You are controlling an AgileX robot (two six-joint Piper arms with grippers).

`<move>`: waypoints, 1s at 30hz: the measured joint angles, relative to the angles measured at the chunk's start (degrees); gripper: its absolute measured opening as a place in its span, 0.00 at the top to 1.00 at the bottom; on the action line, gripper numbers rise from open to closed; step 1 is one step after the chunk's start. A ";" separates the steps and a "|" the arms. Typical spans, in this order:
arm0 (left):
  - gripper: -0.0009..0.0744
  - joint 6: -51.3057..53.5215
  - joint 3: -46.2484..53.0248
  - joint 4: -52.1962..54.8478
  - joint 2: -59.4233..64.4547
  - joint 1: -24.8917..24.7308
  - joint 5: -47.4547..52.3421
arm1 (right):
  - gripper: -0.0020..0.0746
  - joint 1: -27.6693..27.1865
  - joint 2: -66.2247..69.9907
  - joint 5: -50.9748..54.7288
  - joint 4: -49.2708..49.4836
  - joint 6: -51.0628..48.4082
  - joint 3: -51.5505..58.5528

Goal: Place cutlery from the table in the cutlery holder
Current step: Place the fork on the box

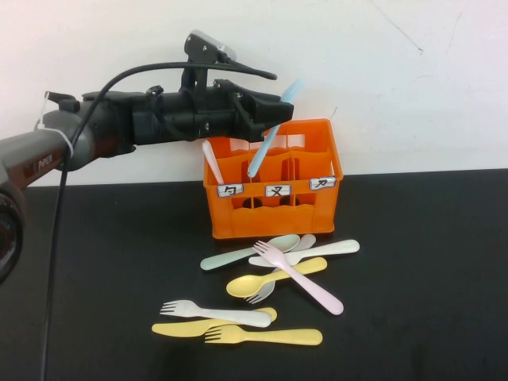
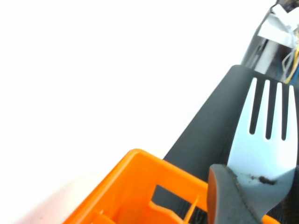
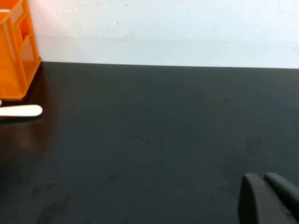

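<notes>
My left gripper [image 1: 275, 111] hovers over the orange cutlery holder [image 1: 274, 208], shut on a light blue fork [image 1: 270, 136]. The fork hangs tilted, tines up, with its handle end dipping into the crate near the middle section. In the left wrist view the fork [image 2: 268, 140] is pinched at its neck by a grey finger pad [image 2: 231, 198], with the holder's rim [image 2: 135, 182] below. A pale utensil [image 1: 212, 163] leans in the left compartment. Several pieces of cutlery lie on the black table [image 1: 413, 270] in front: a pink fork [image 1: 305, 279], a yellow spoon [image 1: 266, 280] and a white fork [image 1: 214, 312]. My right gripper [image 3: 267, 196] rests shut over bare table.
A sage green spoon [image 1: 238, 254], a cream utensil [image 1: 321, 252], a yellow knife [image 1: 190, 328] and a yellow fork [image 1: 266, 336] also lie in the pile. A white wall stands right behind the crate. The right wrist view shows the crate's corner [image 3: 16, 56] and a cream handle [image 3: 23, 111].
</notes>
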 joint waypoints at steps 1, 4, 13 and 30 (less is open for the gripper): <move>0.69 0.00 0.00 -0.10 0.00 0.00 -0.36 | 0.98 0.00 0.00 0.00 0.00 0.00 0.00; 0.69 0.00 0.00 -0.09 0.00 0.00 -0.75 | 0.98 0.00 0.00 0.00 0.00 0.00 0.00; 0.69 7.13 0.00 -0.31 0.00 -1.90 -4.56 | 0.98 0.00 0.00 0.00 0.00 0.00 0.00; 0.69 14.01 0.00 -0.67 0.09 -4.11 -10.16 | 0.98 0.00 0.00 0.00 0.00 0.00 0.00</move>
